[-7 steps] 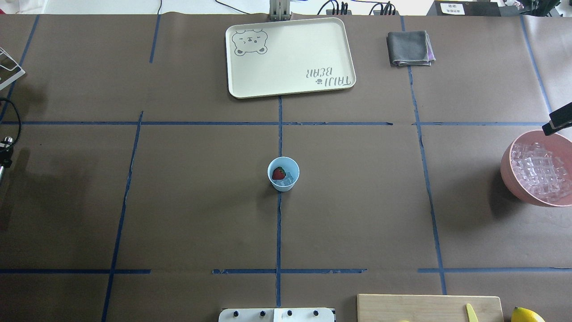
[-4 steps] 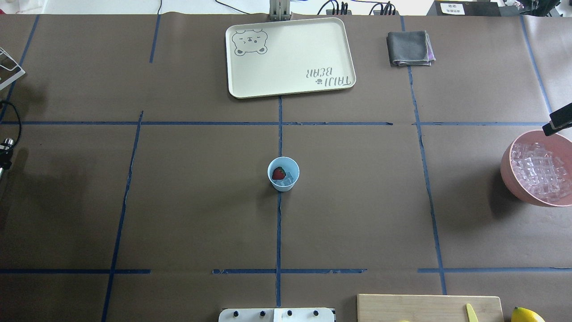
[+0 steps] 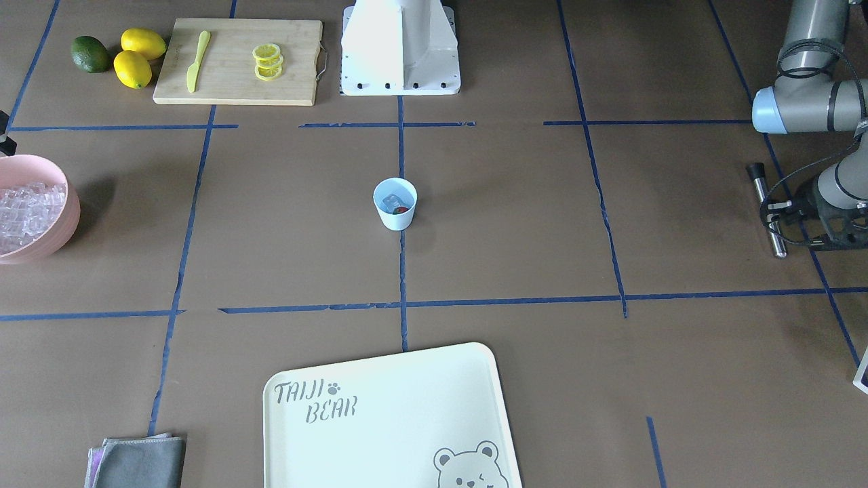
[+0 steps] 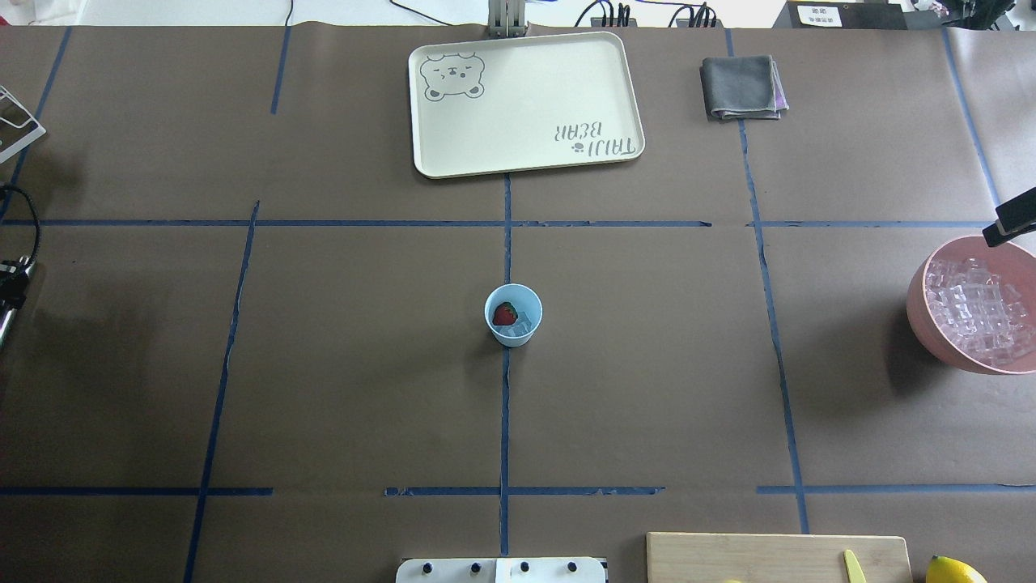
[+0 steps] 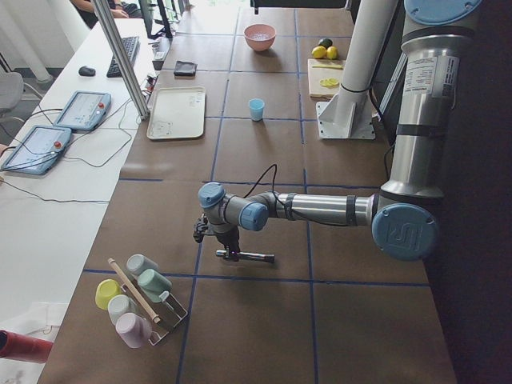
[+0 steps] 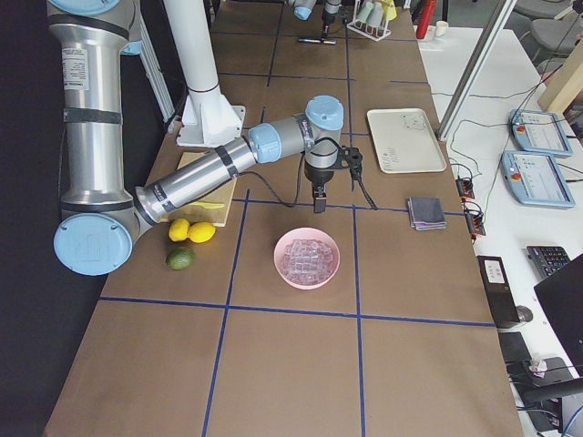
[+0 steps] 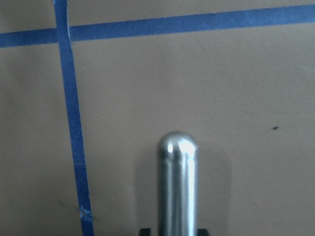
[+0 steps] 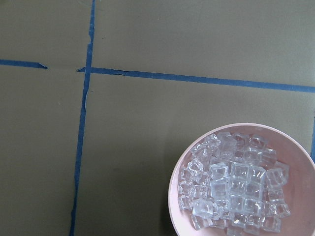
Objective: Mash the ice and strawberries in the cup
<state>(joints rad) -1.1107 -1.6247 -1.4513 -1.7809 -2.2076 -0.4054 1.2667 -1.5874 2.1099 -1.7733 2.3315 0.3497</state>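
The pale blue cup (image 4: 513, 340) (image 3: 395, 219) stands upright at the table's centre. Inside it lie a red strawberry (image 4: 505, 314) (image 3: 401, 210) and clear ice (image 4: 526, 321) (image 3: 391, 201). Far off at the table's left end, my left gripper (image 3: 773, 215) (image 5: 228, 254) is opening around a metal muddler rod (image 3: 765, 203) (image 7: 177, 191), level just over the paper. At the opposite end my right gripper (image 4: 999, 229) (image 6: 319, 202) hangs beside the far rim of a pink bowl (image 4: 919, 312) (image 8: 173, 196). Its fingers are wide open.
The pink bowl holds several ice cubes (image 8: 236, 187). A cream tray (image 4: 526, 105) and a grey cloth (image 4: 740, 87) lie at the far side. A cutting board (image 3: 298, 61) with lemon slices (image 3: 268, 61) and a knife, lemons and a lime sit by the base. A cup rack (image 5: 136, 296) stands beyond my left gripper.
My left gripper with the rod has shifted slightly at the view's left edge, toward the robot's side. The cup, its contents and my right gripper have stayed put.
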